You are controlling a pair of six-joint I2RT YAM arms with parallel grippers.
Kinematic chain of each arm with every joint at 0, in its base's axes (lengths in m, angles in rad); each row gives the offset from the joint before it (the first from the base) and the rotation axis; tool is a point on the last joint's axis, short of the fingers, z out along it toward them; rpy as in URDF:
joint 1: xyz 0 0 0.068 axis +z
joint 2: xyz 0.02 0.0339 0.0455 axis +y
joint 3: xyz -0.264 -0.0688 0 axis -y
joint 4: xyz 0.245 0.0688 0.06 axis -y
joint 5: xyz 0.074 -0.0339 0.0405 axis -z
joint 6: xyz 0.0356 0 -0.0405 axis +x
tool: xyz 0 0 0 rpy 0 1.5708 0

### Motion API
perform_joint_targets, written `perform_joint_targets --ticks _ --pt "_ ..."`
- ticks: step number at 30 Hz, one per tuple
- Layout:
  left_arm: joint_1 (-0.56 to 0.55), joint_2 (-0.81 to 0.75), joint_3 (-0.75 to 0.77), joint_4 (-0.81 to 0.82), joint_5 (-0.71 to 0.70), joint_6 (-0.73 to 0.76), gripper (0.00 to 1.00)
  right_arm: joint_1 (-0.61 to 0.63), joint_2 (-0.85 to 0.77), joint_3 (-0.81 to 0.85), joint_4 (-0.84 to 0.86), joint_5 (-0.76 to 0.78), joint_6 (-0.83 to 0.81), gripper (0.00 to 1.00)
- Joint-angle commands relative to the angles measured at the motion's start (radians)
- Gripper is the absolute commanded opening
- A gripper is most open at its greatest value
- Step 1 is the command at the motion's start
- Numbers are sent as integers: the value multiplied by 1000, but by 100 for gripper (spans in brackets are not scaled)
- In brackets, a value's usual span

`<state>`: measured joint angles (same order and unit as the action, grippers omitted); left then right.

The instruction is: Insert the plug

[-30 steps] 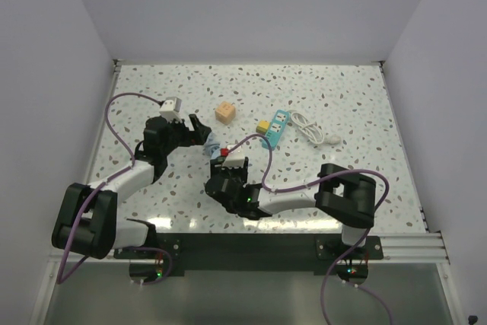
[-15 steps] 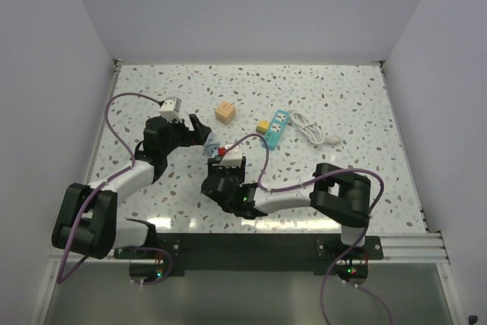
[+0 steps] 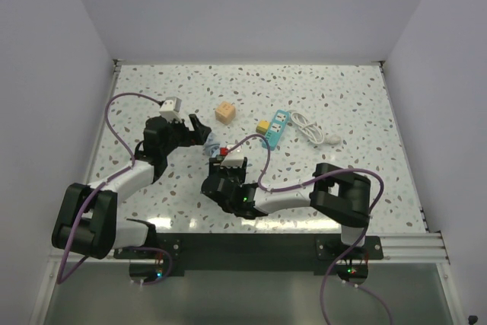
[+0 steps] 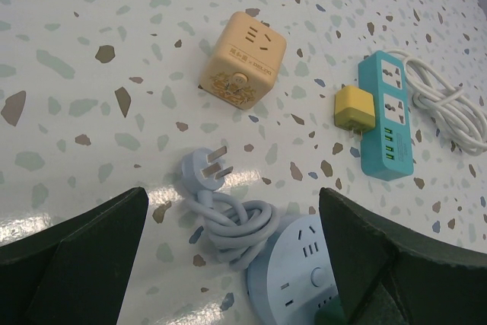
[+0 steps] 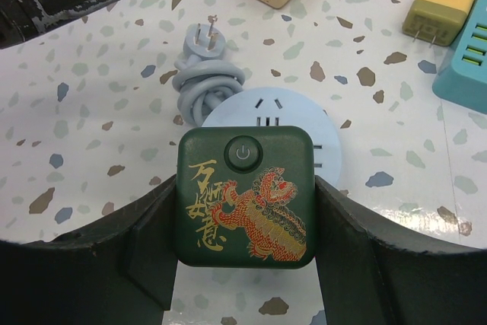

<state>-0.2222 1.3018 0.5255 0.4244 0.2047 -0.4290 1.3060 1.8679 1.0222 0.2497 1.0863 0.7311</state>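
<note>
Tabletop (image 3: 342, 89): glossy terrazzo | walls (image 3: 251, 5): plain, seemingly white | right pincer (image 5: 243, 218): clasps plug (image 5: 245, 188)

Seen from above, my left gripper (image 3: 201, 132) is spread wide over a speckled table (image 3: 342, 97). My right gripper (image 3: 221, 167) is just beside it, nearer my bases, with a pale blue object (image 3: 212, 145) between them. Just beyond my left fingers sits a tan cube (image 3: 224, 112). Beyond and right of my right gripper lie a teal power strip (image 3: 276, 125), a small yellow block (image 3: 262, 125) touching it, and a coiled white cable (image 3: 308, 129).
</note>
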Motion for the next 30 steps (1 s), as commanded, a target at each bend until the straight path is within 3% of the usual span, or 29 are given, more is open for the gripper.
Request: perform_joint_targets --ticks 1,22,30 --pt "12 -9 11 5 5 -14 100 -4 -35 -8 51 52 -18 0" --pt "15 -7 10 4 5 -14 100 -2 -44 -11 99 75 -58 0" --pt "17 -12 10 1 5 -14 100 -2 -33 6 27 78 -12 0"
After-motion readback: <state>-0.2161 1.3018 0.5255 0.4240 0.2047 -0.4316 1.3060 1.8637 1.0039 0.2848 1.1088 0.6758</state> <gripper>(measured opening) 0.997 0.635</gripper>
